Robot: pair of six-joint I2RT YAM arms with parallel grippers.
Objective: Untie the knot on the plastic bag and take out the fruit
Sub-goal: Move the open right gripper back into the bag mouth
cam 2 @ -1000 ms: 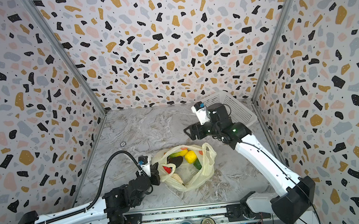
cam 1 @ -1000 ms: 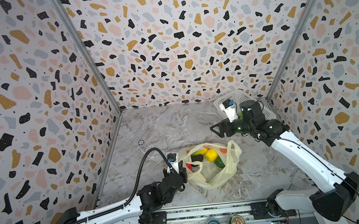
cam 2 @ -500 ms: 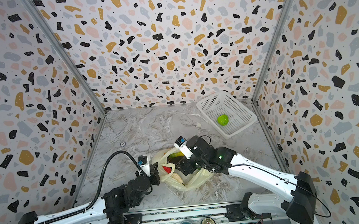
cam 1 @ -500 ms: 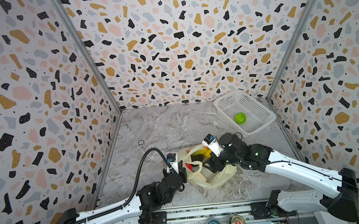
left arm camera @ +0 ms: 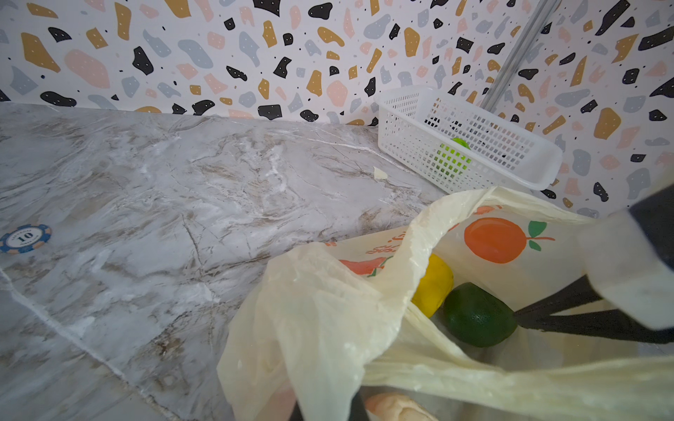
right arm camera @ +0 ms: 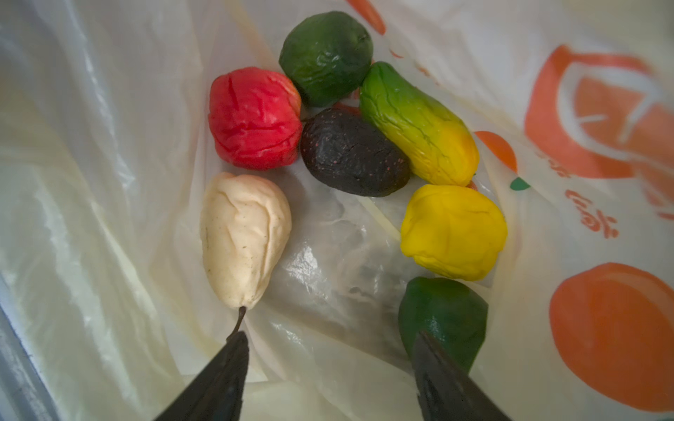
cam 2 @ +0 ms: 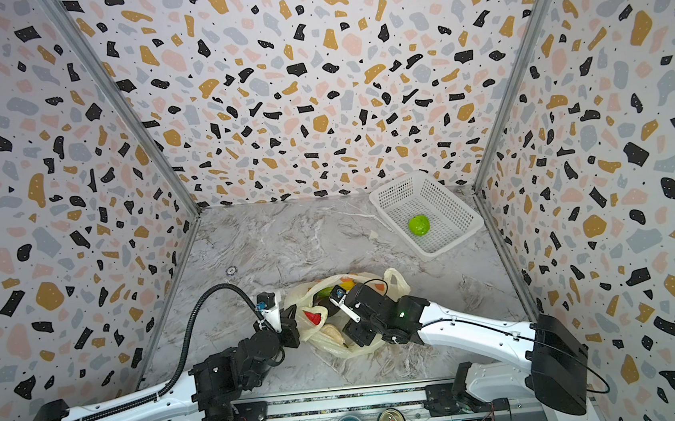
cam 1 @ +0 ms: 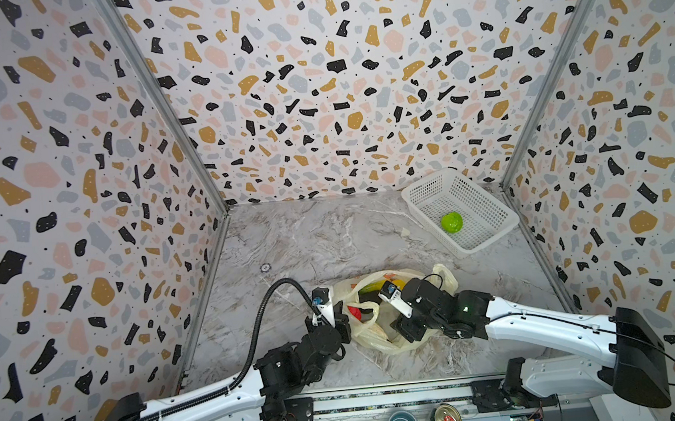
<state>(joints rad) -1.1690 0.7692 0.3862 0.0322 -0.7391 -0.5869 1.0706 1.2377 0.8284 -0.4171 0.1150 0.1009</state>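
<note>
Fingertips (right arm camera: 233, 350) of the right gripper (right arm camera: 328, 335) stand wide apart, deep inside the plastic bag (left arm camera: 328, 310), with nothing clamped. One tip is at the stem of the cream pear (right arm camera: 244, 237), and the other overlaps a dark green fruit (right arm camera: 443, 313). Beyond them lie a yellow fruit (right arm camera: 454, 231), a near-black fruit (right arm camera: 352, 153), a red fruit (right arm camera: 253, 116), a green-yellow fruit (right arm camera: 415, 124) and a second dark green piece (right arm camera: 326, 56). Over to the left gripper (cam 1: 341, 321): pinched tight on the bag's rim. The bag sits at the near edge of the marble table (cam 1: 330, 237). Far right, the white basket (cam 1: 477, 203) holds a lime green fruit (cam 1: 451, 222).
</note>
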